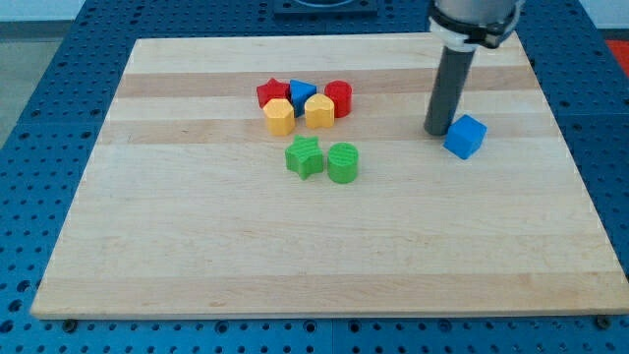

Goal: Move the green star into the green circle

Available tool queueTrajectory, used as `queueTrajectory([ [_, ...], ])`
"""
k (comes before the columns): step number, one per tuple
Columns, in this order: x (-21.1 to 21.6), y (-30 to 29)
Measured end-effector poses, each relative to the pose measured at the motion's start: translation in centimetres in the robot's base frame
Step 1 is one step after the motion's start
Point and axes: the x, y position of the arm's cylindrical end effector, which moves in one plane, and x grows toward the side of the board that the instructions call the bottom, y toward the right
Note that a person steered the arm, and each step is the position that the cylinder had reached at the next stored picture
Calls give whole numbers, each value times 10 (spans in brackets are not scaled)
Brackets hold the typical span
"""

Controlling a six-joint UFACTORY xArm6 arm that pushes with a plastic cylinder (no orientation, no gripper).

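Observation:
The green star (305,156) lies near the middle of the wooden board (197,246). The green circle (342,162), a short cylinder, stands just to its right, touching or nearly touching it. My tip (437,132) is at the view's right, far from both green blocks, right beside the left side of a blue cube (465,136).
A cluster sits above the green blocks: a red star (271,92), a blue block (302,91), a red cylinder (338,97), a yellow block (279,116) and a yellow heart-like block (319,111). A blue perforated table surrounds the board.

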Motion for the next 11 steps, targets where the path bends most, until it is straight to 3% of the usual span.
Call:
queueTrajectory([
  [3, -5, -194],
  [4, 11, -214],
  [5, 44, -213],
  [6, 59, -171],
  [8, 60, -49],
  [11, 54, -95],
])
